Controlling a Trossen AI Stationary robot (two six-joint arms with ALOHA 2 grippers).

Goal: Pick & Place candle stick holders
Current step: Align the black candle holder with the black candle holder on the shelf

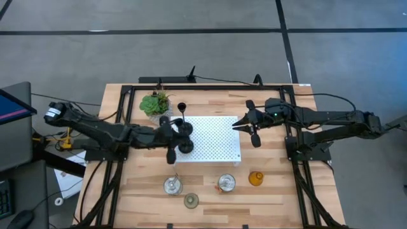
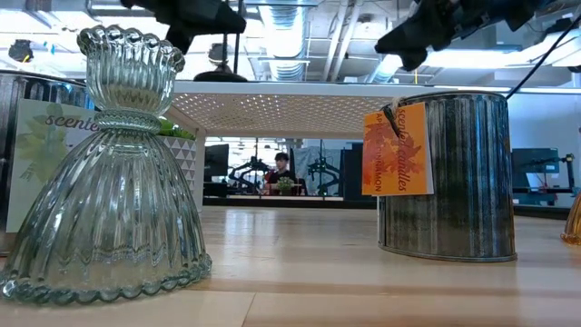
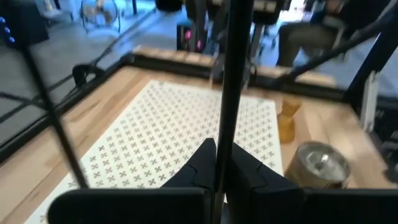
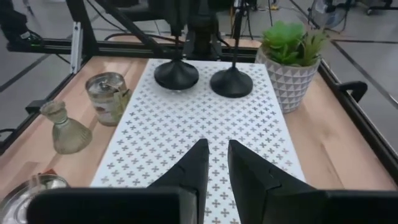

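Two black thin-stemmed holders point(image 4: 176, 74) point(image 4: 231, 82) show on the left part of the white perforated platform point(image 1: 216, 137). My left gripper point(image 1: 180, 138) is shut on the stem of the nearer one. Two silvery cups point(image 1: 173, 185) point(image 1: 226, 183), the amber holder point(image 1: 255, 179) and the pale green glass holder point(image 1: 191, 201) stand on their bases near the table's front edge. My right gripper point(image 1: 236, 127) hovers over the platform's right edge, empty, with a narrow gap between its fingers. My left gripper pinches the black holder's thin stem point(image 3: 222, 118) between its two fingers. The fingers come level from the table's left side and lie across the upright stem. The round base point(image 4: 176, 74) is on the platform or just above it; I cannot tell which.
A green potted plant point(image 1: 156, 104) stands at the platform's far left corner. A black frame point(image 1: 124, 127) runs around the table's sides. In the low view the pale green holder point(image 2: 109, 182) and a tagged silvery cup point(image 2: 445, 173) stand close to the camera.
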